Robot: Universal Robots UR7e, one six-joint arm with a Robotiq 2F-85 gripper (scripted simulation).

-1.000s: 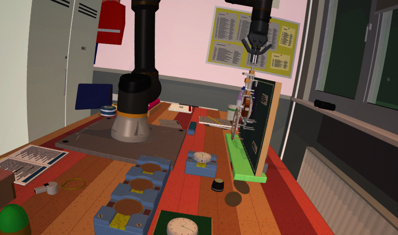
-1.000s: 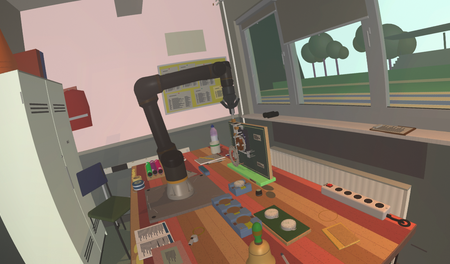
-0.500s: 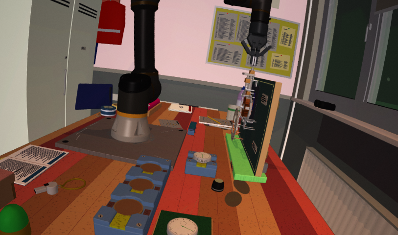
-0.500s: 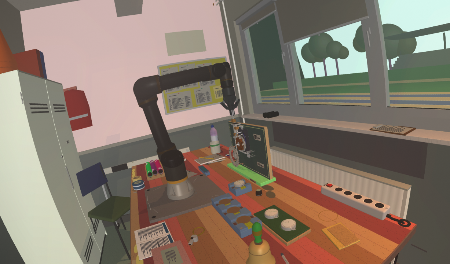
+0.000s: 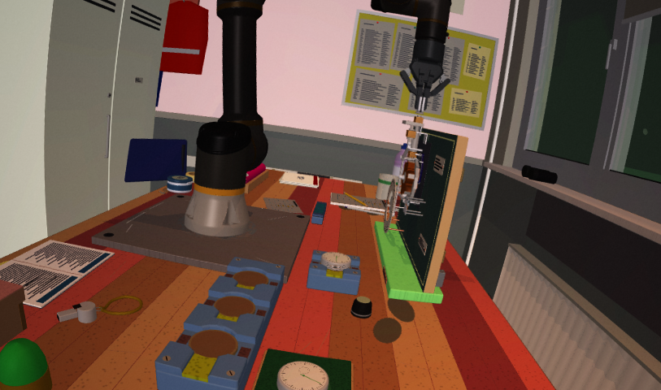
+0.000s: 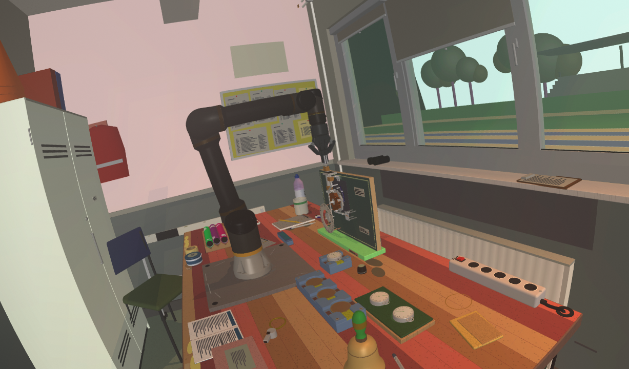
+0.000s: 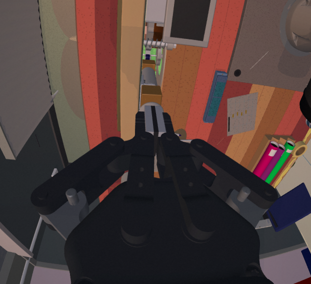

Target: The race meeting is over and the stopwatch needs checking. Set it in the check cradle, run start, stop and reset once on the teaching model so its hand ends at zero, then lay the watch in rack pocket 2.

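Observation:
My gripper (image 5: 421, 109) (image 6: 325, 160) (image 7: 154, 118) is closed and holds nothing. It points straight down, just above the brown push button (image 5: 419, 119) (image 7: 151, 95) on top of the teaching model (image 5: 416, 193) (image 6: 346, 209). The model is an upright dark board with gears on a green base. The stopwatch (image 5: 335, 260) (image 6: 335, 256) lies face up in the blue check cradle (image 5: 333, 273) (image 6: 336, 262), in front of the model. The blue three-pocket rack (image 5: 222, 319) (image 6: 328, 296) lies nearer the table's front, its pockets empty.
Behind the model are a yellow notice board (image 5: 421, 67) and the window wall. A green tray (image 6: 394, 312) holds two more watches. A black knob (image 5: 361, 307), a whistle (image 5: 79, 311), a bell (image 6: 360, 344) and a power strip (image 6: 498, 275) lie on the table.

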